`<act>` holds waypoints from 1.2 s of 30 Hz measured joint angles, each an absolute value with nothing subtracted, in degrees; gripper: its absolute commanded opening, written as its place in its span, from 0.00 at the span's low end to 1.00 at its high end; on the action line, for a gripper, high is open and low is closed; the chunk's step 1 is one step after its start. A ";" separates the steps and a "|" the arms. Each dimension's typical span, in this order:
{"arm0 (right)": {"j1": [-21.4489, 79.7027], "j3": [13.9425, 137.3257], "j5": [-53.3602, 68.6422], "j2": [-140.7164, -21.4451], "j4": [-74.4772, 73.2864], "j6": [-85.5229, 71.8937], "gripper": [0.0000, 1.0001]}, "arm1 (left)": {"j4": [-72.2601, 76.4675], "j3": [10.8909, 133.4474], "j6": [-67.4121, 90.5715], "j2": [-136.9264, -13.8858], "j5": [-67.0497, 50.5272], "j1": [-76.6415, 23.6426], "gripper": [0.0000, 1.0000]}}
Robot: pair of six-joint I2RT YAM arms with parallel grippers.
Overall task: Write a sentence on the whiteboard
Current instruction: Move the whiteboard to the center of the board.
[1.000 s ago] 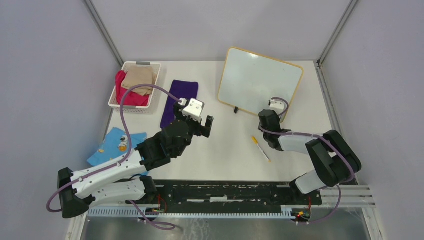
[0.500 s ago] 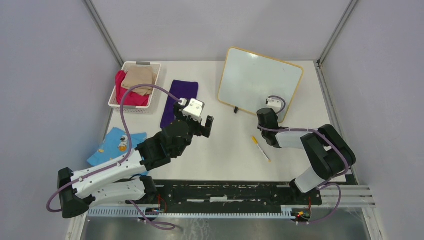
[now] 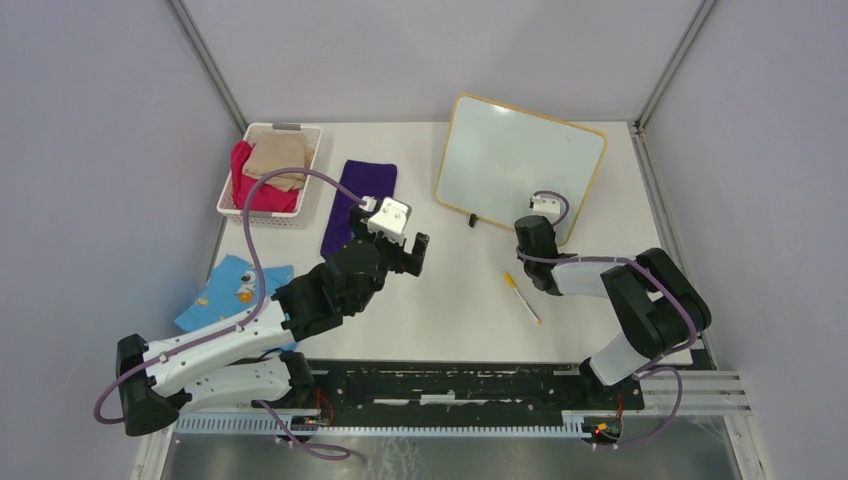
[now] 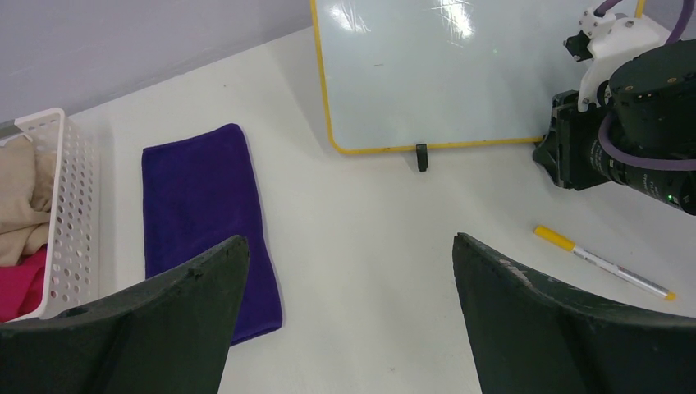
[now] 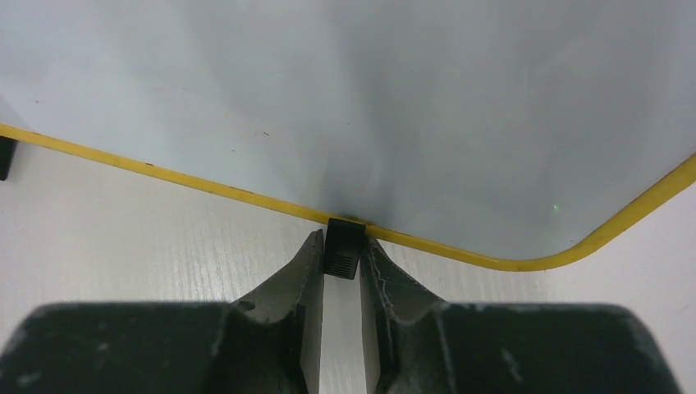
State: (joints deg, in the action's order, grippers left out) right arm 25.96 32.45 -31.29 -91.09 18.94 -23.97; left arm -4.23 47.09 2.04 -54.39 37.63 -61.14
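Note:
The whiteboard with its yellow frame lies at the back right; its surface is blank and no sentence shows on it. It also shows in the left wrist view and fills the right wrist view. My right gripper is at its near edge, with the jaws shut on the board's right black foot. The other foot stands free. A marker with a yellow cap lies on the table just near of my right gripper. My left gripper is open and empty at mid-table.
A white basket with red and tan cloths stands at the back left. A purple cloth lies beside it, also in the left wrist view. A blue cloth lies at the left edge.
My right gripper has closed on the board's foot. My left arm has barely moved.

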 measured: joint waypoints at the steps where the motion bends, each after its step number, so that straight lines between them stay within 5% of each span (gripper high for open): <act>1: 25.93 32.36 -31.09 -91.02 19.03 -23.55 0.09 | -4.23 47.09 2.04 -54.41 37.45 -61.14 0.99; 9: 25.82 27.81 -27.07 -87.13 21.37 -19.88 0.00 | -4.23 47.09 2.04 -54.78 37.32 -61.14 0.98; 34: 30.76 24.01 -15.62 -82.43 22.44 -9.15 0.00 | -4.27 47.09 2.04 -56.38 36.91 -61.14 0.98; 36: 30.76 24.01 -15.66 -82.43 22.41 -9.47 0.07 | -4.25 47.09 2.04 -56.42 36.91 -61.14 0.98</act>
State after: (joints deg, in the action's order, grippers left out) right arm 30.76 24.01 -15.66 -82.43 22.41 -9.47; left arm -4.25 47.09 2.04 -56.42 36.91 -61.14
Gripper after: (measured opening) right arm 0.233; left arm 0.983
